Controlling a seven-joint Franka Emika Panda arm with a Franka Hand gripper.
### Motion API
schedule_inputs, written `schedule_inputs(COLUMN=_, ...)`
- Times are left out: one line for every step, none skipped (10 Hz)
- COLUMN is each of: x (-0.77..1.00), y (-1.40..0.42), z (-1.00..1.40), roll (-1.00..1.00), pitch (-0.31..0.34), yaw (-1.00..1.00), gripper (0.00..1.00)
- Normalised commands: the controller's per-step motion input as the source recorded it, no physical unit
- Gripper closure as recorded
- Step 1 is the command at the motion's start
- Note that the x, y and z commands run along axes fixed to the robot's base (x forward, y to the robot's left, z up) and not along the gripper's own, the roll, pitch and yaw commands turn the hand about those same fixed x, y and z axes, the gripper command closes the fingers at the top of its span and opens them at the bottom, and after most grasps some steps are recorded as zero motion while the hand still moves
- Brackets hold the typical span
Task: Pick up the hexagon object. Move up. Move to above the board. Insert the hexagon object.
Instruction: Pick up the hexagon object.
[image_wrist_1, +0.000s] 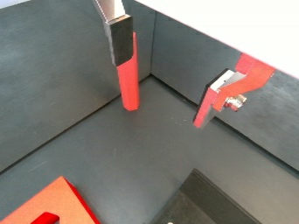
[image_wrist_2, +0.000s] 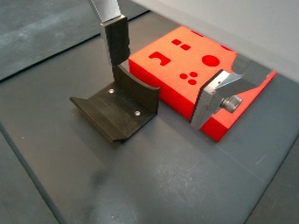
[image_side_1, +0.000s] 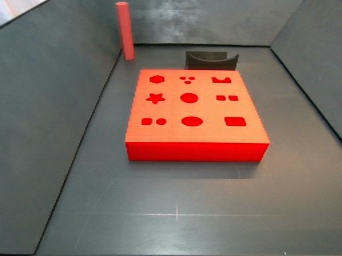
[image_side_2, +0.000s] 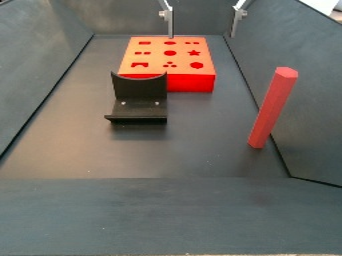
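Note:
The hexagon object (image_side_1: 123, 30) is a slim red-pink rod standing upright on the floor by the wall, also seen in a side view (image_side_2: 273, 106) and a wrist view (image_wrist_1: 128, 80). The board (image_side_1: 197, 112) lies flat mid-floor with its cut-outs facing up, and shows in a side view (image_side_2: 170, 60) and a wrist view (image_wrist_2: 181, 66). My gripper (image_side_2: 203, 12) hangs high over the board's far side, open and empty. Its fingers (image_wrist_1: 121, 39) stand wide apart in both wrist views (image_wrist_2: 115, 39). Nothing is between them. One finger overlaps the rod's top in a wrist view, but the rod is farther off.
The dark fixture (image_side_1: 207, 58) stands on the floor against one short end of the board, also in a side view (image_side_2: 138, 97) and a wrist view (image_wrist_2: 117, 109). Grey walls (image_side_1: 80, 80) enclose the floor on all sides.

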Motion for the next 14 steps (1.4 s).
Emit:
schedule_inputs(x=-0.78, y=0.25, z=-0.04, roll=0.00, pitch=-0.071, yaw=0.01, gripper=0.00)
schedule_inputs(x=-1.00, y=0.28, z=0.00, roll=0.00, pitch=-0.093, yaw=0.14, gripper=0.00)
schedule_inputs(x=-0.88, y=0.22, z=0.00, roll=0.04, pitch=-0.080, yaw=0.29, gripper=0.00)
schedule_inputs(x=-0.81, y=0.20, z=-0.08, roll=0.08, pitch=-0.089, yaw=0.36, gripper=0.00)
schedule_inputs(x=-0.55, y=0.13, z=-0.28, roll=0.16, pitch=-0.147, yaw=0.56, gripper=0.00)
schedule_inputs(x=-0.36, y=0.08, z=-0.33, roll=0.16, pitch=-0.177, yaw=0.70, gripper=0.00)
schedule_inputs(x=-0.28, y=0.02, z=-0.26, roll=0.15, pitch=-0.177, yaw=0.77, gripper=0.00)
schedule_inputs(x=-0.30, y=0.00, z=-0.16, roll=0.17, pitch=-0.169, yaw=0.75, gripper=0.00)
schedule_inputs(x=-0.30, y=0.05, z=-0.10, roll=0.20, pitch=-0.133, yaw=0.75, gripper=0.00)
schedule_inputs(x=-0.24, y=0.10, z=-0.02, roll=0.22, pitch=-0.084, yaw=0.75, gripper=0.00)
schedule_inputs(x=-0.22, y=0.19, z=-0.05, roll=0.22, pitch=-0.023, yaw=0.63, gripper=0.00)
schedule_inputs(x=-0.36, y=0.17, z=-0.14, roll=0.27, pitch=-0.026, yaw=0.59, gripper=0.00)
schedule_inputs(x=-0.52, y=0.02, z=-0.14, roll=0.37, pitch=-0.063, yaw=0.51, gripper=0.00)
schedule_inputs(x=-0.62, y=0.03, z=-0.09, roll=0.32, pitch=-0.083, yaw=0.47, gripper=0.00)
